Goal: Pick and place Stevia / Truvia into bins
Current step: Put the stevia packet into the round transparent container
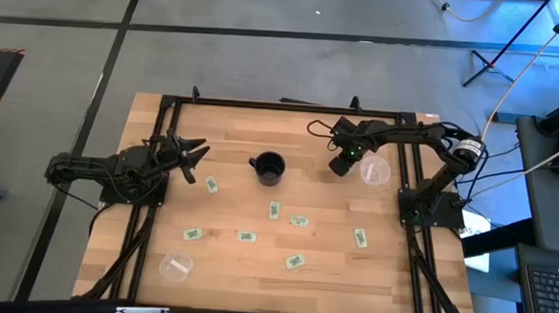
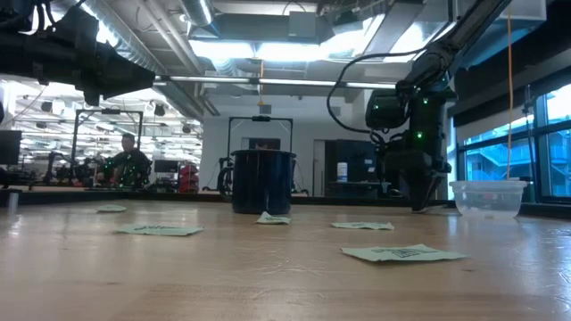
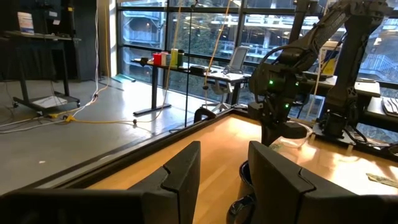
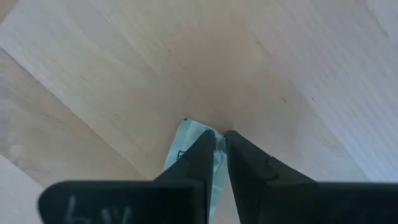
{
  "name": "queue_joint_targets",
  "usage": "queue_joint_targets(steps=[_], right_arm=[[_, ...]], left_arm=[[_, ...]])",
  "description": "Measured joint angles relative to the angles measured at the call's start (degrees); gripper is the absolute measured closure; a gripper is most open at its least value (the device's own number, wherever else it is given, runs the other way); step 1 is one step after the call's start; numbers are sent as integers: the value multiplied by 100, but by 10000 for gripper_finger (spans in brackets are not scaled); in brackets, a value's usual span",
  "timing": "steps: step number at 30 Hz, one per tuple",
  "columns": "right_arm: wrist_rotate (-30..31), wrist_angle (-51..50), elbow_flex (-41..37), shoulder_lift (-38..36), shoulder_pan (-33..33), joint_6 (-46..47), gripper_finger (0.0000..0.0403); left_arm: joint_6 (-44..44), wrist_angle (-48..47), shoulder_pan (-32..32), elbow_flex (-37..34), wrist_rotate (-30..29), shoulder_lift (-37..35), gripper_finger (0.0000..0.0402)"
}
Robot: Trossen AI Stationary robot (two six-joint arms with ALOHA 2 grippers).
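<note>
R gripper point(image 4: 219, 146) sits low over the table point(image 1: 226, 269), pointing down near the far R side, just beside the R bin point(image 1: 375, 171). Wrist view shows one pale green packet point(image 4: 189, 152) pinched between its fingers point(image 4: 193, 163): fingers closed to a narrow slit w/ the packet's edge in the gap. Packet's long axis runs roughly along the fingers' length, one short end poking out past the fingertips toward the wood, the rest hidden under the finger bodies. Cannot tell from the frames whether it touches the wood or is clear of it. R bin is clear, round, shallow, standing upright in low view, nothing visible in it. L gripper point(image 1: 191, 159) hovers at the L side of the table, above the surface, fingers point(image 3: 177, 177) spread apart, nothing between them. L bin point(image 1: 175, 265) stands near the front L corner. Black cup point(image 1: 268, 167) stands upright mid-table, betw. the two grippers. Loose packets point(image 1: 274, 210) lie flat, scattered across the middle & front of the table, approx. seven counted, long axes at mixed angles, all apart from each other and outside both bins. A person point(image 2: 128, 160) shows in the room beyond, well behind the table.
</note>
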Motion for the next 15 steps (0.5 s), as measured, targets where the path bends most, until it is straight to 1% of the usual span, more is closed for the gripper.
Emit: queue_joint_targets(steps=[7, 12, 15], right_arm=[[-15, -149, 173, 9, 2, -58, 372], [-94, -439, 570, 15, 11, -180, 384], [-70, -853, 835, 13, 41, -208, 393]], left_arm=[[86, 0, -2, -1, 0, 2, 272], [86, 0, -1, 1, 0, 2, 272], [86, 0, 0, 0, 0, 0, 272]])
